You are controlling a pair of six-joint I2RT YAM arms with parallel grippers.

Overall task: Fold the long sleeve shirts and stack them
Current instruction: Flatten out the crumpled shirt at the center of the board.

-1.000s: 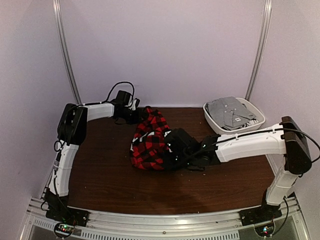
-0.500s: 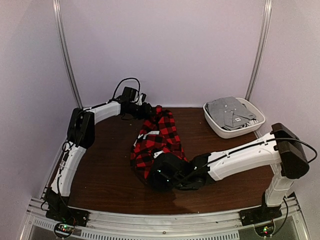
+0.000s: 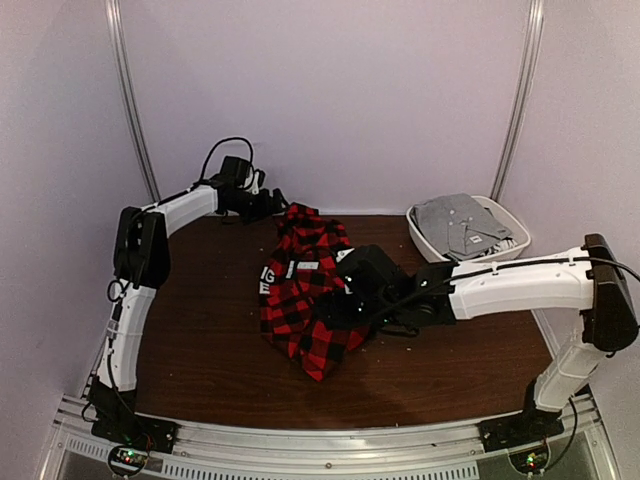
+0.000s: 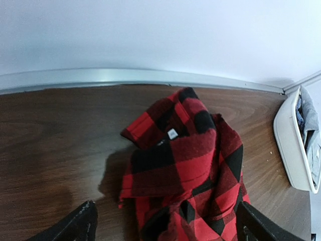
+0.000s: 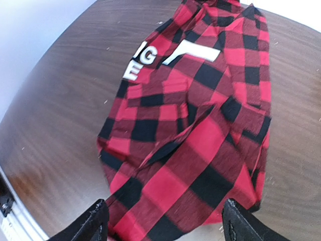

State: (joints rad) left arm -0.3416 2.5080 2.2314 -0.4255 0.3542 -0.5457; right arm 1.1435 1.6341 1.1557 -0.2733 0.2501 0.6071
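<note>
In the top view, the red-and-black shirt (image 3: 305, 300), gripped at both ends a second ago, was seen released and lying rumpled between the left gripper (image 3: 268, 205) and the right gripper (image 3: 338, 305), so it was judged stretched longer but not yet folded. In the left wrist view, that gripper's fingers (image 4: 80, 223) were spread wide, with the shirt just ahead on the dark tabletop (image 4: 50, 135) before a pale wall (image 4: 150, 35). In the right wrist view, the other gripper was likewise spread above the cloth.

Dim, soft top view; wrist views brighter, edges bowed. Pale glare on the tabletop (image 5: 45, 150); a soft shadow lies beside the flannel shirt (image 4: 185, 165).
</note>
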